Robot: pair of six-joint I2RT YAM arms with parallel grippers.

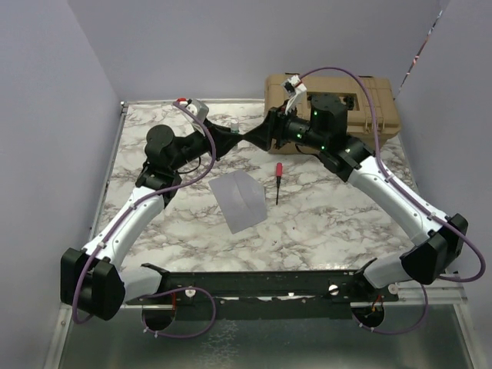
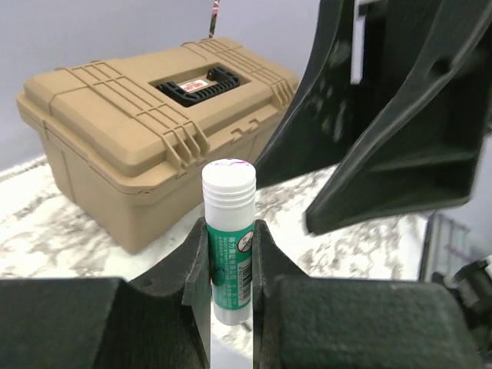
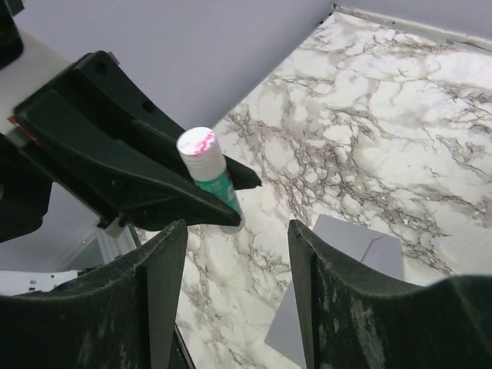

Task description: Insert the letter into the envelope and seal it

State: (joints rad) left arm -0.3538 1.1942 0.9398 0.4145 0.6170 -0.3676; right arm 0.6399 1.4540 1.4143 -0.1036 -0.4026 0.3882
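Both arms meet at upper centre: your left gripper [image 2: 231, 257] is clenched on the glue stick [image 3: 206, 165], your right gripper [image 3: 238, 242] gapes empty, and the envelope [image 1: 240, 198] lies flat mid-frame (thin, limp, probably slippery on the table [image 1: 323, 223], so pin its edge; letter unseen).

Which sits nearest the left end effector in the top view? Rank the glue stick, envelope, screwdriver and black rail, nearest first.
1. Glue stick: clamped in the left end effector.
2. Envelope, toward the near side, and screwdriver, to its right: too close to call.
3. Black rail: along the near edge.
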